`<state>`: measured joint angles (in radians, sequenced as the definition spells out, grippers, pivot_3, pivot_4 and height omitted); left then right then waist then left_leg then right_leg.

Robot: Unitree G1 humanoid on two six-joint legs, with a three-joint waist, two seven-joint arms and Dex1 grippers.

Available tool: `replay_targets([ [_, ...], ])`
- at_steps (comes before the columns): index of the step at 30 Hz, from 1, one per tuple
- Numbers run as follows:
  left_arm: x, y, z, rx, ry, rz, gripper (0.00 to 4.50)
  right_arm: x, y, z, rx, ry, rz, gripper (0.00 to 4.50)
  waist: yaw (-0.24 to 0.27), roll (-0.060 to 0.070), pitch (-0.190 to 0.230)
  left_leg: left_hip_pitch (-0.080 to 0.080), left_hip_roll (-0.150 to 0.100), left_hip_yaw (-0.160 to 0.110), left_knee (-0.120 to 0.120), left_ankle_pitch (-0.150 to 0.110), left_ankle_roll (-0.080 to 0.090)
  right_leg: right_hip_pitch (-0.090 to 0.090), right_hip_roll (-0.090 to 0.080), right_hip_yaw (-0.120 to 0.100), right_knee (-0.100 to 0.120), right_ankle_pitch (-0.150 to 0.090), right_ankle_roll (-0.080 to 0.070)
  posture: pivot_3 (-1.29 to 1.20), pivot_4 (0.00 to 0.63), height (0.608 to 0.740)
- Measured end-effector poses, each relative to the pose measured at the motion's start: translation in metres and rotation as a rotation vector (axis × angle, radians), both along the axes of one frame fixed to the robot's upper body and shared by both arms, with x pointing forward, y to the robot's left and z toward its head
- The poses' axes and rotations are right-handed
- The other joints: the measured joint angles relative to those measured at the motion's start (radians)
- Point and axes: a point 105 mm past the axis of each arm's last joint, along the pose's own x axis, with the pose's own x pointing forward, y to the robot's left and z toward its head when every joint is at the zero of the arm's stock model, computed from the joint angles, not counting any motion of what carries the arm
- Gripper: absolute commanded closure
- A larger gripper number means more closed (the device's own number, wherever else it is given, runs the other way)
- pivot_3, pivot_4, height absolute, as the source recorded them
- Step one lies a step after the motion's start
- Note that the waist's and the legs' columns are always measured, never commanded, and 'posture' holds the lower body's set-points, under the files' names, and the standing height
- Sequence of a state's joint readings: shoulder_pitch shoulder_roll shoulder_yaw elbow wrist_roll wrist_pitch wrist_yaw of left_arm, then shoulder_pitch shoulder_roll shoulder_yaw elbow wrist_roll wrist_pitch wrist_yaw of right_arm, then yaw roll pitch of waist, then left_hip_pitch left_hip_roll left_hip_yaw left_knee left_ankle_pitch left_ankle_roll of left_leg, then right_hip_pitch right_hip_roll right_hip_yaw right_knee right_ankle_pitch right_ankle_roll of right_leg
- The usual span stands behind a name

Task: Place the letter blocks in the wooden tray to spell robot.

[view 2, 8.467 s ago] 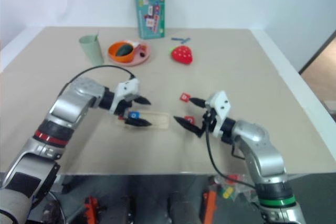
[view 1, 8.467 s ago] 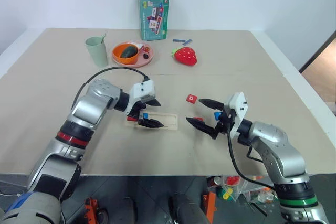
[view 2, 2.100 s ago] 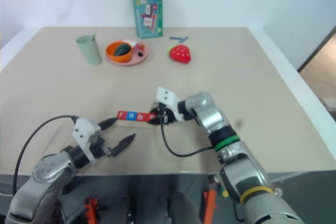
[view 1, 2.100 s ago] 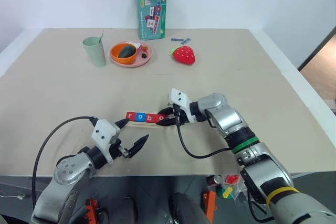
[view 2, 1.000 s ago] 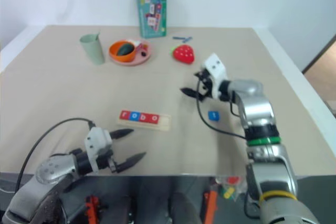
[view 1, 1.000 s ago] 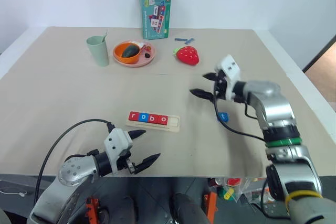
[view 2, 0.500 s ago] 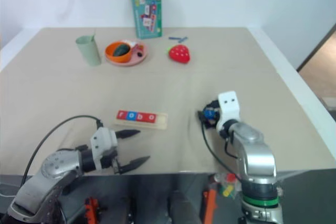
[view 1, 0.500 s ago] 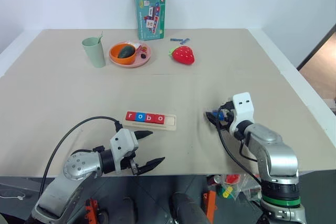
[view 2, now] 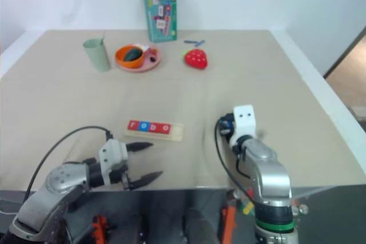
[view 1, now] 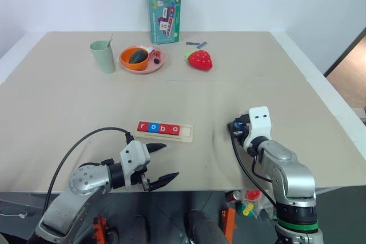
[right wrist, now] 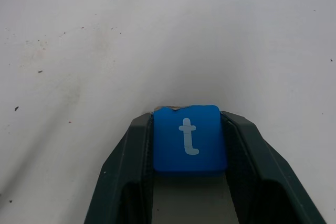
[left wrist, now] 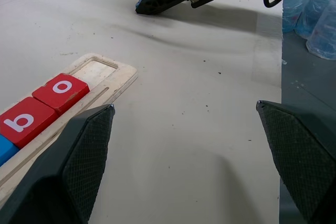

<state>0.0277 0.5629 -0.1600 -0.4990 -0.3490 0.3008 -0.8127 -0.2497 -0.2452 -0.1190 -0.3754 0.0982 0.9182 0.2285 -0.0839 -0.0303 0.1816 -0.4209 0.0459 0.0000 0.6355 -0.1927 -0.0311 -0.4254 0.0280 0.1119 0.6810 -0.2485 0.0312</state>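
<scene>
My right pincer (right wrist: 190, 192) is closed on the blue "t" block (right wrist: 189, 139), its two black fingers (right wrist: 131, 182) pressing the block's opposite side edges while the lettered face stays up and clear. Seen from my head, that pincer (view 1: 235, 127) sits low over the desk (view 1: 274, 78), toward its right edge and nearer the front edge than the back.

The tile looks light, hard and flat, with smooth faces and rounded corners, so I judge it will not crush or bend but could slip or swivel if the grip is shallow. Taking it by two opposite edges, across the middle, is the sound hold, and that is how it sits now; whether it rests on the desk or is lifted clear I cannot tell.

The wooden tray (view 1: 186, 134) lies near the middle of the desk's front half, well apart from the held block, on its left. Four blocks already fill it: red "r" (view 1: 143, 126), blue "o" (view 1: 152, 127), red "b" (view 1: 163, 128) and red "o" (view 1: 174, 130), touching one another in a row. The last slot (left wrist: 94, 70), at the tray's right end, stands bare. The groove is shallow and the fit looks close, so I judge the tile must come down flat and square, with the "t" upright like its neighbours.

My left pincer (view 1: 157, 164) hangs wide at the desk's front edge, holding nothing, just in front of the tray.
</scene>
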Motion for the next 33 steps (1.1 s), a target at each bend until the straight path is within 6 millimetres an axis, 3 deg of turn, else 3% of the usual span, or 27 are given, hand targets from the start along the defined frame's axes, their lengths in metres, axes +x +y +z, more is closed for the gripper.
replay_targets([
  [7, 0.0, 0.001, -0.002, 0.002, 0.001, 0.005, 0.0, -0.013, 0.043, -0.001, 0.01, 0.027, 0.154, 3.26, -0.003, 0.0, 0.0, 0.0, 0.002, -0.001, -0.001, 0.0, 0.0, -0.001, 0.002, -0.001, 0.0, 0.0, -0.001, 0.0, 0.15, 0.74],
  [14, -0.001, 0.002, -0.005, 0.004, 0.01, 0.019, 0.0, -0.012, 0.069, 0.0, 0.038, 0.044, 0.209, 3.26, -0.003, 0.0, 0.0, 0.0, 0.001, -0.001, -0.001, 0.0, 0.0, -0.001, 0.001, -0.001, 0.0, 0.0, -0.001, 0.0, 0.15, 0.74],
  [18, -0.002, 0.004, -0.008, 0.006, 0.021, 0.034, 0.0, -0.011, 0.074, 0.001, 0.034, 0.046, 0.228, 3.26, -0.003, 0.0, 0.0, -0.001, 0.001, -0.001, -0.001, 0.0, 0.0, -0.001, 0.001, -0.001, 0.0, -0.001, -0.001, 0.0, 0.15, 0.74],
  [20, -0.002, 0.004, -0.009, 0.006, 0.025, 0.036, 0.0, -0.01, 0.075, 0.001, 0.041, 0.048, 0.231, 2.23, -0.003, 0.0, 0.0, -0.001, 0.001, -0.001, -0.001, 0.0, 0.0, -0.001, 0.001, -0.001, 0.0, -0.001, -0.001, 0.0, 0.15, 0.74],
  [23, -0.002, 0.004, -0.009, 0.007, 0.025, 0.037, 0.0, -0.009, 0.078, 0.003, 0.064, 0.047, 0.238, 1.15, -0.003, 0.0, 0.0, -0.001, 0.001, -0.001, -0.001, 0.0, 0.0, -0.001, 0.001, -0.001, 0.0, -0.001, -0.001, 0.0, 0.15, 0.74],
  [26, -0.002, 0.005, -0.01, 0.009, 0.026, 0.037, 0.0, -0.002, 0.072, 0.018, 0.066, 0.015, 0.249, 0.11, -0.003, 0.0, 0.0, -0.001, 0.001, -0.001, -0.001, 0.0, 0.0, -0.001, 0.0, -0.001, 0.0, -0.001, -0.001, 0.0, 0.15, 0.74],
  [31, -0.002, 0.005, -0.01, 0.01, 0.024, 0.037, 0.0, 0.009, 0.056, 0.059, 0.034, -0.078, 0.311, 0.05, -0.003, 0.0, 0.0, -0.001, 0.0, 0.0, -0.001, 0.0, 0.0, -0.001, 0.0, -0.001, -0.001, -0.001, -0.001, 0.0, 0.15, 0.74],
  [33, -0.001, 0.004, -0.007, 0.008, 0.01, 0.031, 0.0, 0.015, 0.052, 0.069, -0.029, -0.067, 0.462, 0.05, -0.002, 0.0, 0.001, -0.001, 0.0, 0.0, -0.001, 0.0, 0.0, -0.001, 0.0, -0.001, -0.001, -0.001, -0.001, 0.0, 0.15, 0.74],
])
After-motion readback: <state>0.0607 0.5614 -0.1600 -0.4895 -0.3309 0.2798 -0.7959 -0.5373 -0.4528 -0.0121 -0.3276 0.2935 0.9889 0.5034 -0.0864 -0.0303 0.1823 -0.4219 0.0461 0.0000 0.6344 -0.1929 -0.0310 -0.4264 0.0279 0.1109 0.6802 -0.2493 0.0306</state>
